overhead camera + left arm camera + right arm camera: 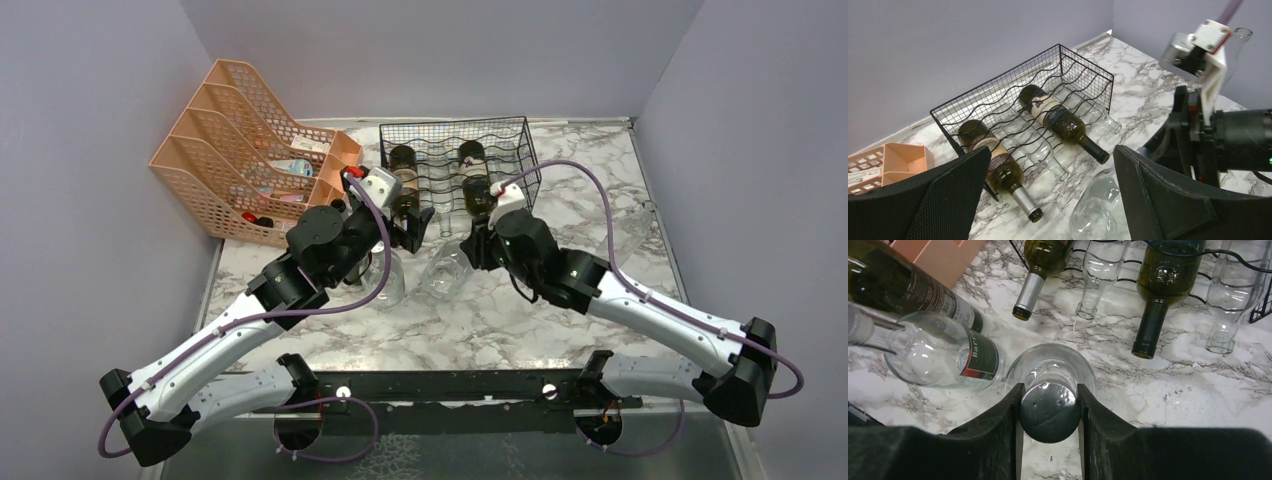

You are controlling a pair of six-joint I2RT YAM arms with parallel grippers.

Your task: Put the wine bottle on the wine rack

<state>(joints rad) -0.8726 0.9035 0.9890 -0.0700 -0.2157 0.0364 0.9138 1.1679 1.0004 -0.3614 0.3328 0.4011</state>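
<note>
My right gripper [1049, 392] grips the bottle [1050, 365] by its top before the rack [500, 130]; I'd lift straight, tip level, slide base-first.

Right hand [1049, 395] pinches capped clear wine bottle [1050, 366] (seen end-on); four necks [1150, 330] poke from wine rack [1259, 315].

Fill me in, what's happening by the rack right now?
The right tool is shut on the capped neck of a clear bottle in front of the wine rack, not yet in it. The left tool is open and empty, facing the rack. The rack holds four bottles, necks toward the arms.
</note>
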